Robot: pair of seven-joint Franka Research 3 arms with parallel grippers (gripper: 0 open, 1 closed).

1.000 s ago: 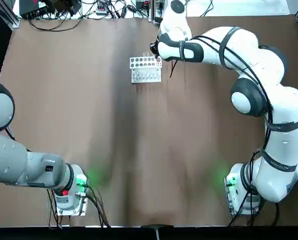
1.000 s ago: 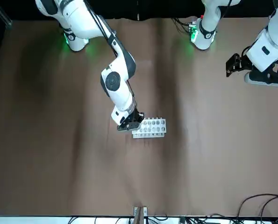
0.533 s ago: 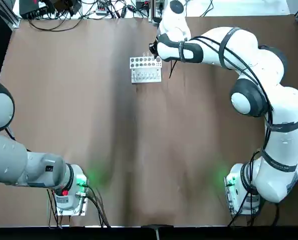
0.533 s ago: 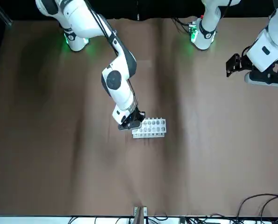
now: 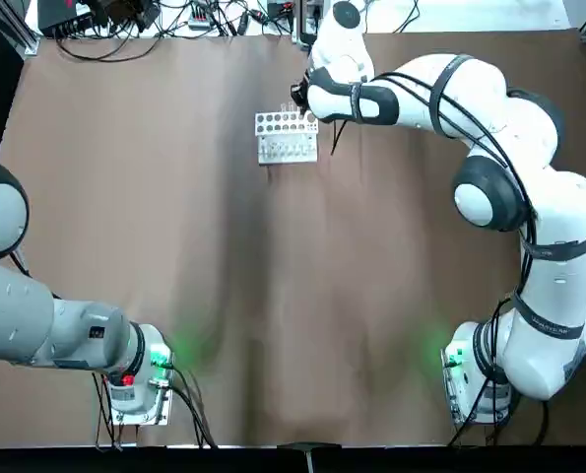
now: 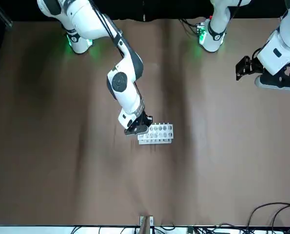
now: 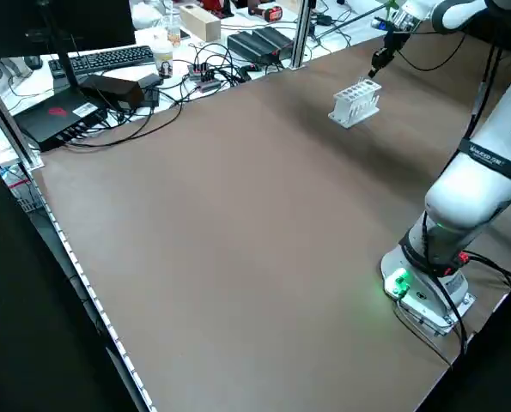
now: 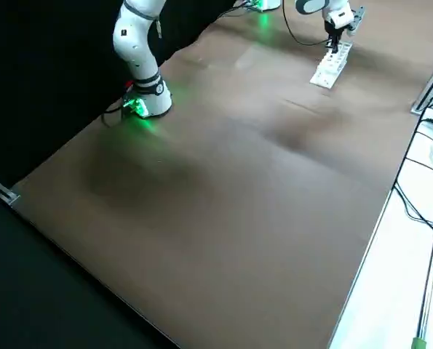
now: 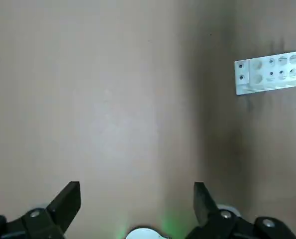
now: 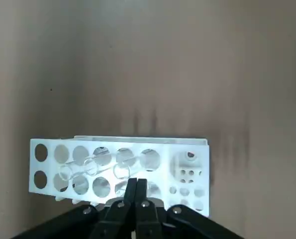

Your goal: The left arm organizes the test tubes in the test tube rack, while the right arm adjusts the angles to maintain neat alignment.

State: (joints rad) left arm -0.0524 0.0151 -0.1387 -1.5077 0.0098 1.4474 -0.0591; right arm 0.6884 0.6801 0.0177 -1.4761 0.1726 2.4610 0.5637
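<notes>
The white test tube rack [image 5: 287,138] [image 6: 156,134] stands on the brown table near its far edge. Several clear test tubes [image 10: 90,167] lean in its holes. My right gripper [image 5: 298,101] [image 6: 135,129] hangs just over the rack's right end, and in its wrist view the right gripper [image 10: 136,185] has both fingers pressed together above the top plate. Nothing shows between them. The left arm is drawn back at the near left, far from the rack. My left gripper [image 9: 136,186] is open and empty, with the rack [image 9: 272,77] small in the distance.
Both arm bases [image 5: 140,379] [image 5: 475,379] glow green at the near edge. Beyond the far edge lie cables, a keyboard [image 7: 109,58] and black boxes [image 7: 264,41], and a metal post [image 7: 300,30] rises there. Bare brown table surrounds the rack.
The right gripper has crept slightly to the left at the rack's right end. The rack and the left arm have not moved.
</notes>
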